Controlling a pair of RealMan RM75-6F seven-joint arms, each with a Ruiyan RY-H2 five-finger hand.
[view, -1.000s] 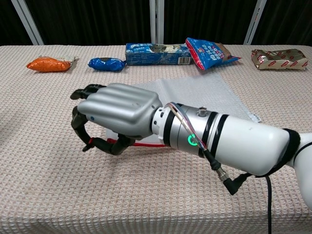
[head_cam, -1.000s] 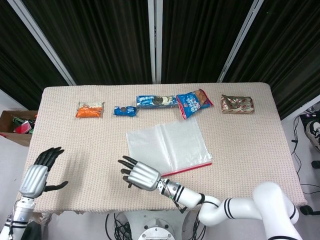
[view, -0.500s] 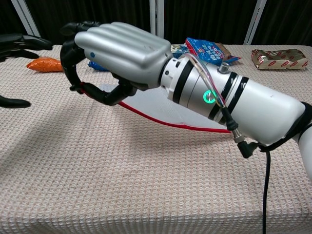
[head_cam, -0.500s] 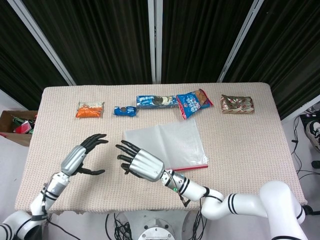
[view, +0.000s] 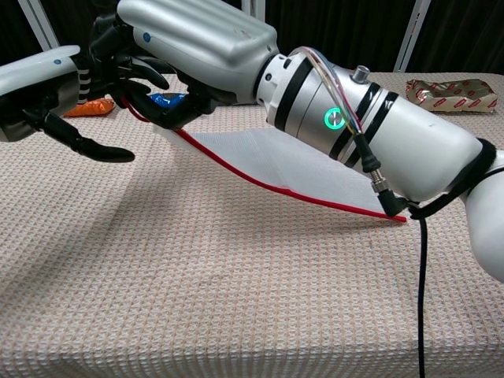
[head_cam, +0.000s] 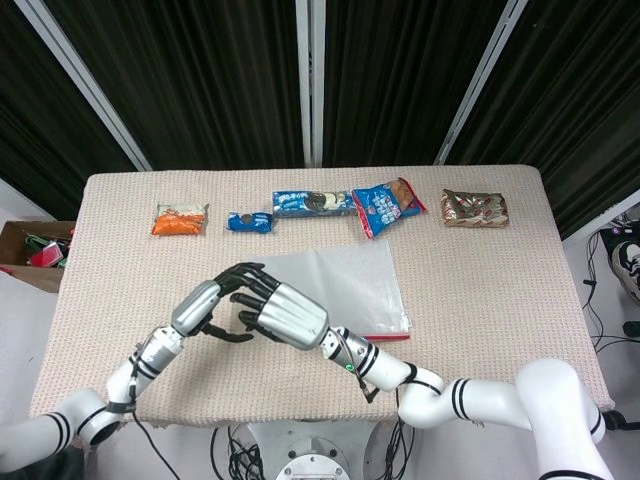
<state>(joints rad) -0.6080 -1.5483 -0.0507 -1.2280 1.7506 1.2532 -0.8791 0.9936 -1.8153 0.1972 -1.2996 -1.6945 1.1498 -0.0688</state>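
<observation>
A clear plastic zip bag (head_cam: 350, 282) with a red seal strip (view: 260, 180) lies mid-table, its left corner lifted off the cloth. My right hand (head_cam: 287, 316) pinches that lifted corner at the red strip, between thumb and curled fingers; in the chest view the right hand (view: 193, 35) is high at the upper left. My left hand (head_cam: 207, 305) is right against it from the left. The left hand (view: 43, 87) has its fingers spread, reaching to the bag corner with the thumb held apart below. Whether it touches the bag is hidden by the fingers.
Along the far edge lie an orange packet (head_cam: 180, 220), a small blue packet (head_cam: 249, 221), a long blue biscuit pack (head_cam: 312, 203), a blue-and-red cookie bag (head_cam: 386, 207) and a brown wrapped packet (head_cam: 474, 209). A cardboard box (head_cam: 22, 252) stands off the table's left.
The right hand has raised the bag's red-strip corner off the table. The left hand has come in from the table's left edge to meet it.
</observation>
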